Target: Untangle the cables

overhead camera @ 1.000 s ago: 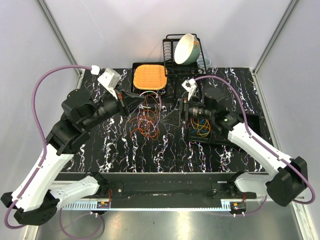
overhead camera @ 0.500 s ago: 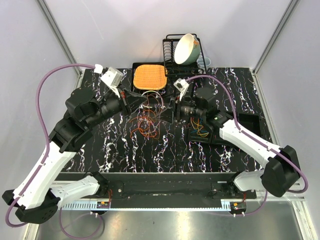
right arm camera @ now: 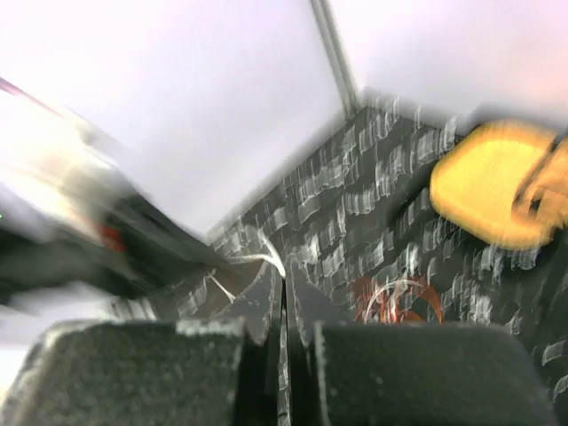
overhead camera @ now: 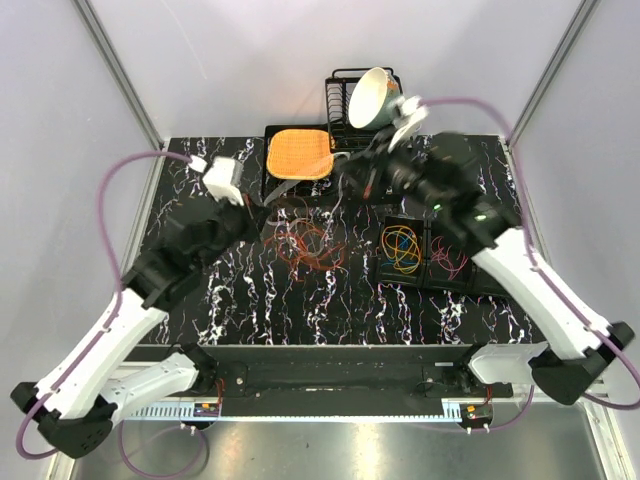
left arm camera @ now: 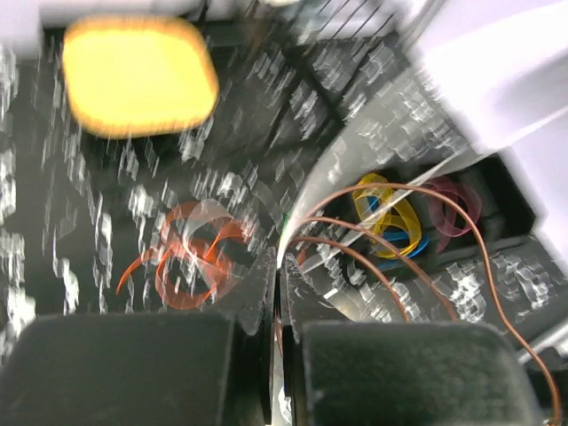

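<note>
A tangle of red, orange and brown cables lies on the black marbled table. A white cable stretches taut between both grippers above it. My left gripper is shut on the white cable's left end. In the left wrist view the white cable leaves the shut left gripper, with thin brown cables arching beside it and the orange tangle below left. My right gripper, blurred, is raised and shut on the white cable, as the right gripper shows in its wrist view.
A black bin right of the tangle holds yellow and blue coils and purple ones. An orange mat lies at the back. A dish rack holding a bowl stands behind the right gripper.
The right gripper has shut on the white cable and swung up and back toward the rack. The left gripper stayed shut as its arm shifted, and the cable now runs taut.
</note>
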